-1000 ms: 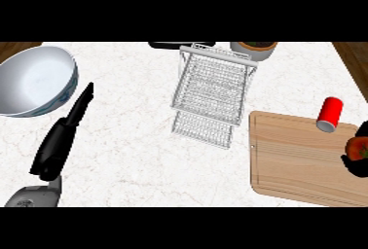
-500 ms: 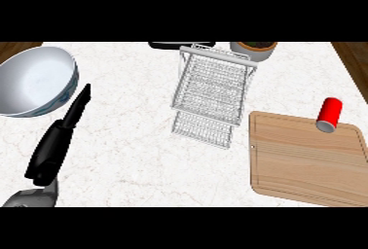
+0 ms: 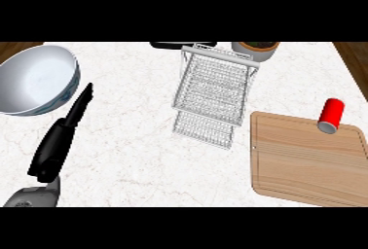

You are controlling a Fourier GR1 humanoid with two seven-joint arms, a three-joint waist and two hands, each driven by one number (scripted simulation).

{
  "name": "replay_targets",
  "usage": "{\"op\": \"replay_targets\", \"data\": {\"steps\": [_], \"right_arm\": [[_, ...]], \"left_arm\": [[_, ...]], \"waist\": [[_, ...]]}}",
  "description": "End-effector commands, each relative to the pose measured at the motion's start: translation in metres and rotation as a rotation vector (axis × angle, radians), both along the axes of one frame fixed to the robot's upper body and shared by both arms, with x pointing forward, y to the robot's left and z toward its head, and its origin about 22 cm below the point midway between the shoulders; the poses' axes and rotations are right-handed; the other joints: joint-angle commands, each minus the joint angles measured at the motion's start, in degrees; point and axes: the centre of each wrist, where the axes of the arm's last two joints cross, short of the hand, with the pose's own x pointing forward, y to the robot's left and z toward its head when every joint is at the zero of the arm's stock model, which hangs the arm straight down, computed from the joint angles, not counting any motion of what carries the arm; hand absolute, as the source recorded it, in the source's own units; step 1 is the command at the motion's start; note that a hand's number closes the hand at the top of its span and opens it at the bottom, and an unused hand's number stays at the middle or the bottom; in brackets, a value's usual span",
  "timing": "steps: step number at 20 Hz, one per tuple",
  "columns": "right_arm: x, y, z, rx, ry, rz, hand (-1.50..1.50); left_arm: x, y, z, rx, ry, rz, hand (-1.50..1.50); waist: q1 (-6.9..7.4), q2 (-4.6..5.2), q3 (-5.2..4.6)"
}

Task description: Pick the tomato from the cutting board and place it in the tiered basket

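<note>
The wooden cutting board [image 3: 302, 165] lies at the right with only the red can at its upper right corner. No tomato shows anywhere in the head view. The white wire tiered basket [image 3: 215, 82] stands in the middle of the counter, and I see nothing in its tiers. My left hand [image 3: 54, 146] rests at the lower left, well away from both, open with straight fingers pointing up towards the bowl. My right hand is out of the view.
A large white bowl [image 3: 32, 80] sits at the far left, beside the left hand's fingertips. A red can [image 3: 330, 115] lies at the board's upper right corner. A pot [image 3: 256, 48] and a dark object [image 3: 183, 44] stand at the back edge.
One second ago my right hand showed at the right edge over the board, curled round the tomato; hand and tomato have since left the view. The left hand has hardly moved.
</note>
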Motion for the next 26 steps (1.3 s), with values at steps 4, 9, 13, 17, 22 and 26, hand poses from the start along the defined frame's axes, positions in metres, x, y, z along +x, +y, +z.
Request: {"op": "replay_targets", "data": {"steps": [4,9,13,17,22,26], "right_arm": [[0.018,0.063,0.060,0.043,-0.010,0.041,1.50],[0.054,0.109,0.060,0.086,0.027,0.043,1.50],[0.079,0.145,0.094,0.101,0.056,0.044,1.50],[0.109,0.179,0.056,0.134,0.115,0.070,1.50],[0.129,0.220,0.034,0.139,0.135,0.086,1.50],[0.156,0.241,0.011,0.141,0.191,0.091,1.50]], "left_arm": [[0.003,-0.019,0.017,-0.009,-0.004,-0.015,0.00],[0.006,-0.002,0.007,-0.009,-0.003,-0.026,0.00],[0.000,-0.019,-0.008,0.002,0.007,-0.019,0.00],[0.000,-0.019,0.000,-0.008,-0.005,-0.030,0.00],[-0.001,0.007,0.009,0.004,0.008,-0.017,0.00],[0.012,-0.017,-0.002,0.002,0.003,-0.026,0.00]], "waist": [[0.70,0.03,-0.02],[0.89,0.20,-0.01],[1.55,0.30,-0.04],[1.44,0.36,0.01],[1.06,0.28,0.03],[0.99,0.48,0.02]]}}
